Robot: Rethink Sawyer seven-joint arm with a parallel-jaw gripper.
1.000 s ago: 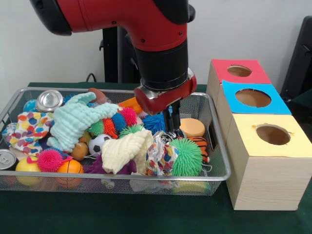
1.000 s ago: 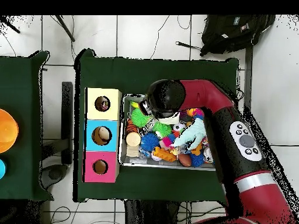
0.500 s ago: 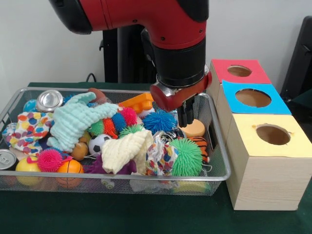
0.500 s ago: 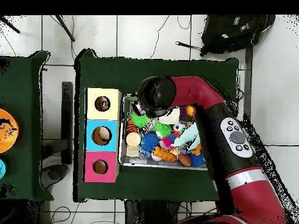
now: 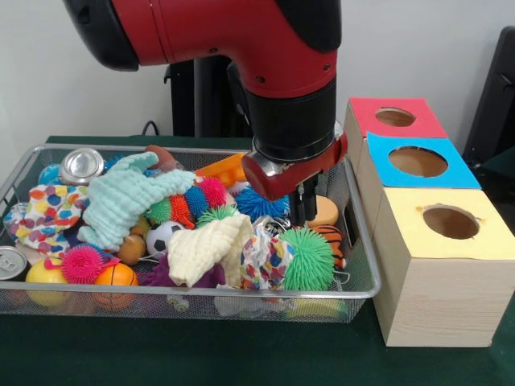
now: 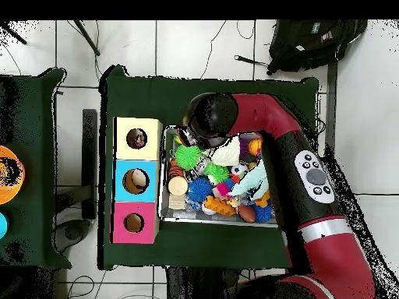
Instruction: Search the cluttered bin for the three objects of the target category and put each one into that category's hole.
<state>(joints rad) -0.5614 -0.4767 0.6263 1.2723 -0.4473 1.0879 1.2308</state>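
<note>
Toys are crowding the wire bin (image 5: pixel 364 265) beside three wooden boxes with holes (image 5: pixel 451 222). I am seeing my gripper (image 5: pixel 302 211) hanging low over the bin, near a green spiky ball (image 5: pixel 308 259). Its jaws are shut.

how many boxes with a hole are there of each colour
red box: 1
blue box: 1
yellow box: 1
total: 3
</note>
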